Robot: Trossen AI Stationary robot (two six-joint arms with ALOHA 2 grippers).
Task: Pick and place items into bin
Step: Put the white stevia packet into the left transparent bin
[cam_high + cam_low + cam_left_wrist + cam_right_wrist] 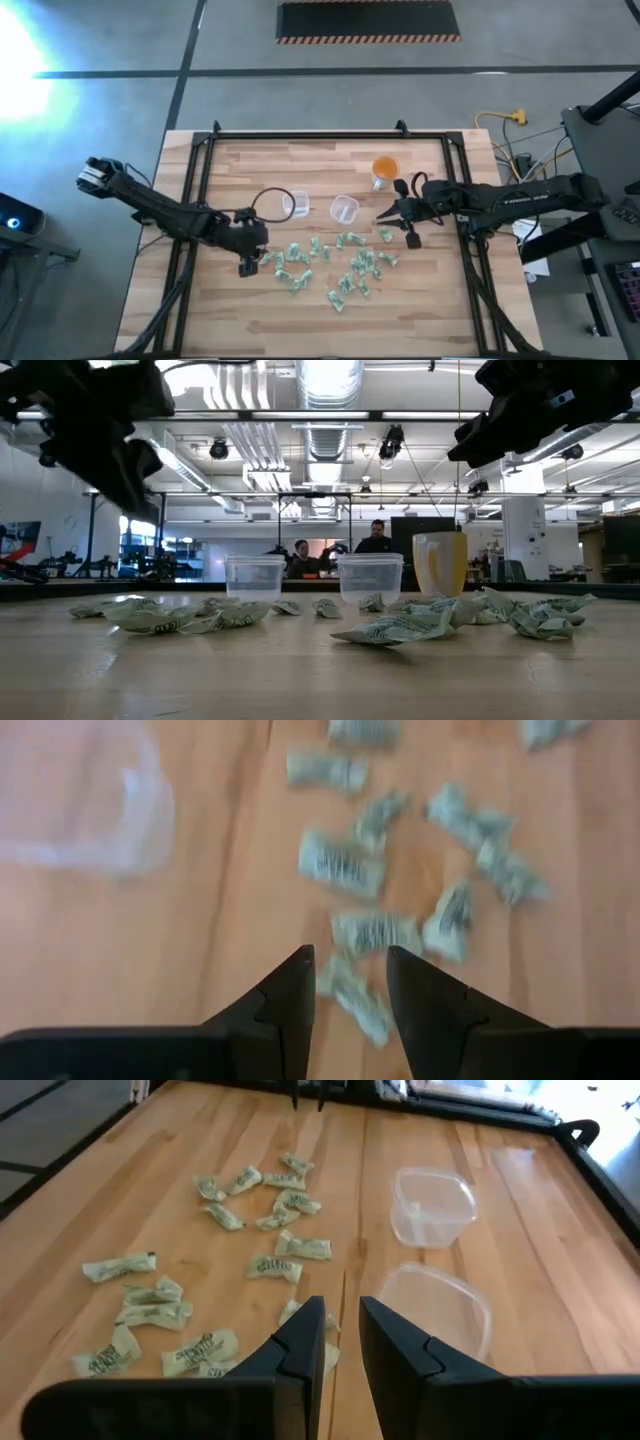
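Note:
Several tiny pale green-and-white wrapper pieces lie scattered flat on the wooden table, also seen in the low view. My left gripper hovers open at the pile's left edge; in its wrist view one wrapper lies just ahead of the fingertips, another below the gap. My right gripper hovers open above the pile's far right part, with its fingers close together. Wrappers lie ahead of it. Both grippers hang clear of the tabletop in the low view.
Two clear plastic cups stand upright just beyond the pile, and an orange cup stands farther back to the right. My left gripper's black cable loops near the left cup. Black frame rails border the table. People stand in the room behind.

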